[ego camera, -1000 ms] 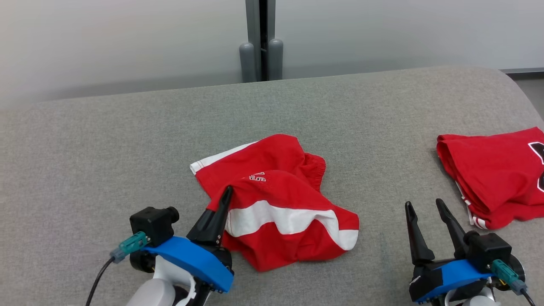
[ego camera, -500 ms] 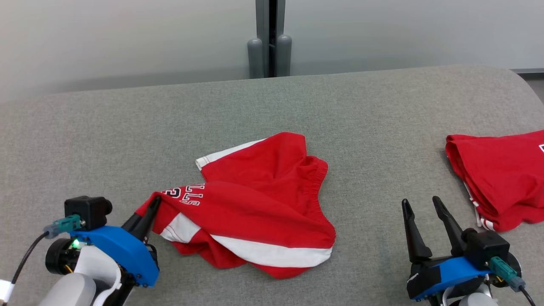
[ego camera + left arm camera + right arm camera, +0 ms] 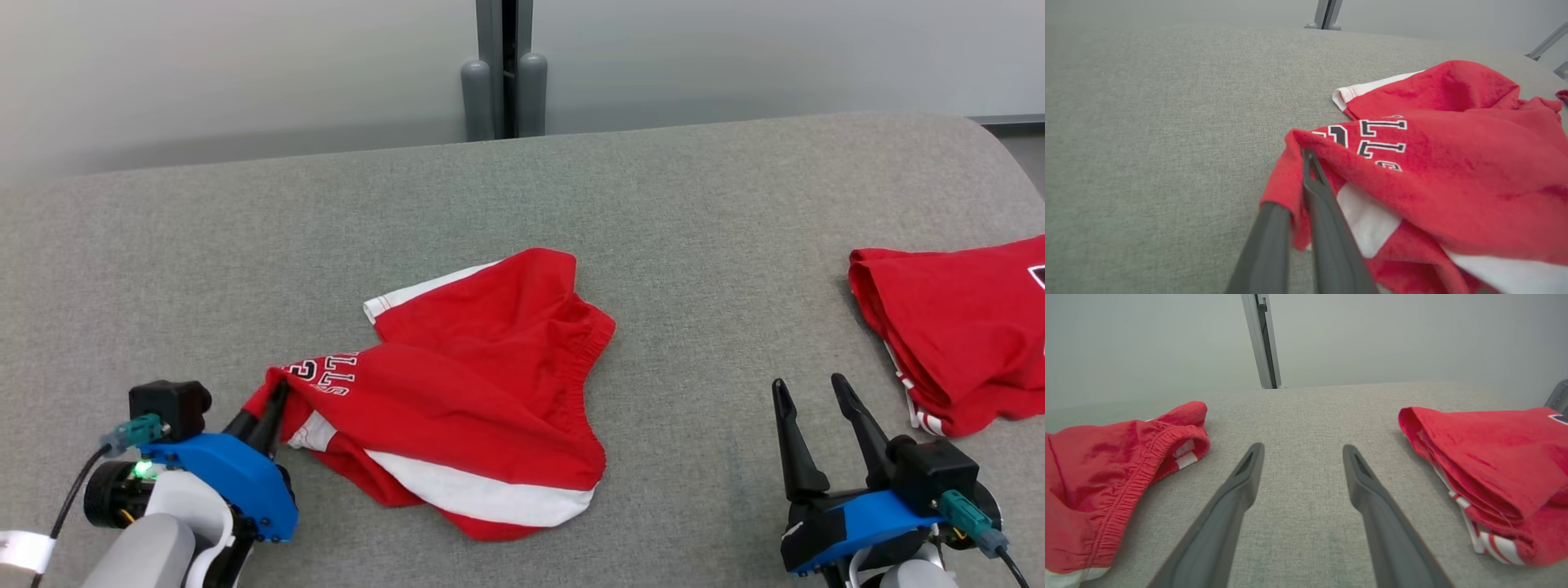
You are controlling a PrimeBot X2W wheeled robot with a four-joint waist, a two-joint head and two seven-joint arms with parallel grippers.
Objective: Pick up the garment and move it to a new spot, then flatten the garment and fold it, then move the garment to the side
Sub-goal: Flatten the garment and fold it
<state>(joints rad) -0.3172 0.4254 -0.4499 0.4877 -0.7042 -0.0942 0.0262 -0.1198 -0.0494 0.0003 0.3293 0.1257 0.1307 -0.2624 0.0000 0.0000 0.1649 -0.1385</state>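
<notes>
The garment point(image 3: 473, 392) is a pair of red shorts with white stripes and lettering, lying crumpled in the middle of the grey cushion. My left gripper point(image 3: 276, 398) is shut on its left corner, near the lettering; in the left wrist view the dark fingers point(image 3: 1327, 228) pinch a fold of the red cloth point(image 3: 1445, 163). My right gripper point(image 3: 810, 392) hovers open at the lower right with nothing between its fingers point(image 3: 1233, 498). The shorts' elastic waistband point(image 3: 1118, 473) lies to that gripper's left.
A second red garment point(image 3: 955, 327) lies folded at the right edge of the grey upholstered surface point(image 3: 245, 245), seen also as a stack point(image 3: 1490, 465) right of my right gripper. A grey post point(image 3: 500, 73) stands behind the surface against a pale wall.
My left gripper has pulled the shorts' corner down and to the left, stretching the cloth out and uncovering the lettering. The right gripper has stayed where it was.
</notes>
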